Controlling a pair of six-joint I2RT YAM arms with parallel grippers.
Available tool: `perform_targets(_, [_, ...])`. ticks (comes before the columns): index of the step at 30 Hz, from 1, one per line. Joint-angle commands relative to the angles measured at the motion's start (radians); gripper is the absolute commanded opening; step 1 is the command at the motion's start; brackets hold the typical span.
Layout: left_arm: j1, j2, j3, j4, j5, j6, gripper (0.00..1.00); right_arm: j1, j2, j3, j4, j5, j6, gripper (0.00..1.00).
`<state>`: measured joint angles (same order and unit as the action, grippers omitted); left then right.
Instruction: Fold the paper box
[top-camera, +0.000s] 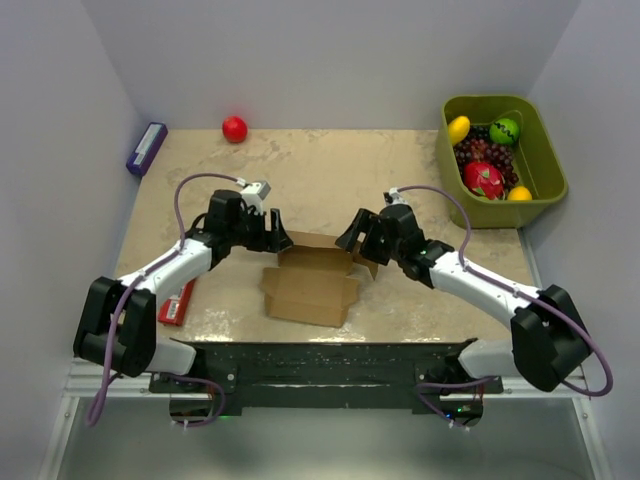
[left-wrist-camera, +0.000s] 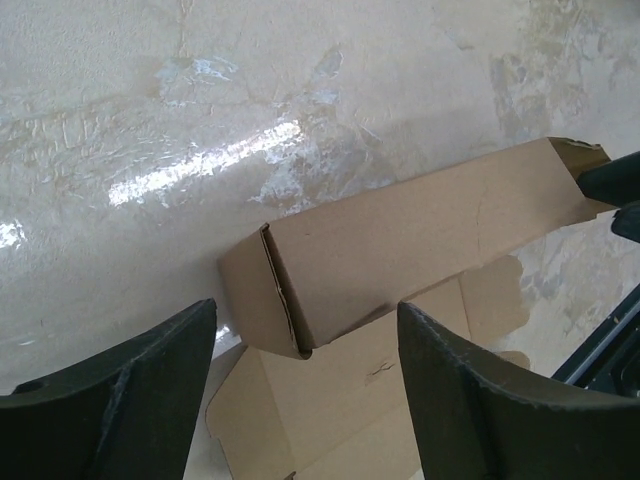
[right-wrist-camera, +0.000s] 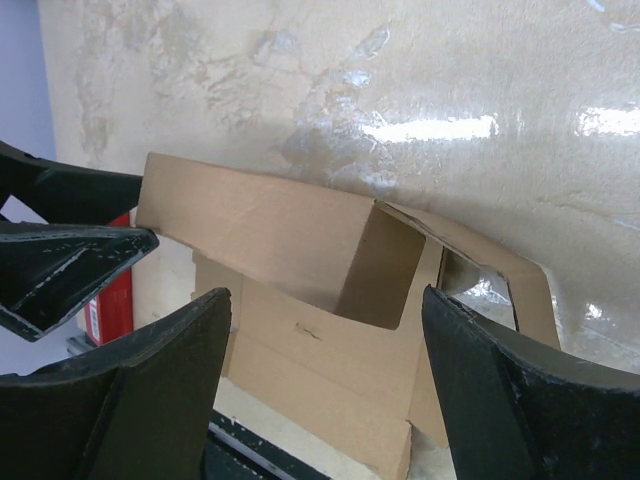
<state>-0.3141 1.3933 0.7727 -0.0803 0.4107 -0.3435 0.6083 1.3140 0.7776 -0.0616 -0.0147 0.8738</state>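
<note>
The paper box (top-camera: 310, 290) is brown cardboard lying partly folded mid-table. Its far long wall stands up and its near panels lie flat. My left gripper (top-camera: 280, 240) hovers at the wall's left end and my right gripper (top-camera: 356, 240) at its right end. In the left wrist view the raised wall (left-wrist-camera: 420, 235) has an end flap bent round it, and the left gripper (left-wrist-camera: 305, 310) is open above the flat panel, touching nothing. In the right wrist view the wall's end sits between the open right gripper's (right-wrist-camera: 328, 295) jaws, untouched, and its end flap sticks out past the right jaw.
A flat red box (top-camera: 177, 300) lies under the left arm. At the back left are a small purple box (top-camera: 146, 148) and a red ball (top-camera: 234, 128). A green bin (top-camera: 490, 220) of toy fruit stands at the back right. Walls close in three sides.
</note>
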Motion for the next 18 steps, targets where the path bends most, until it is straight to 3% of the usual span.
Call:
perform_targets(1, [0.012, 0.003, 0.027, 0.033, 0.033, 0.021, 0.74, -0.007, 0.019, 0.026, 0.08, -0.039, -0.001, 0.79])
perform_targets(11, [0.015, 0.015, 0.007, 0.063, 0.036, 0.008, 0.63, -0.028, 0.063, -0.008, 0.16, -0.064, 0.031, 0.75])
perform_targets(18, [0.015, 0.032, -0.001, 0.065, 0.045, 0.006, 0.46, -0.031, 0.083, -0.024, 0.198, -0.091, 0.062, 0.69])
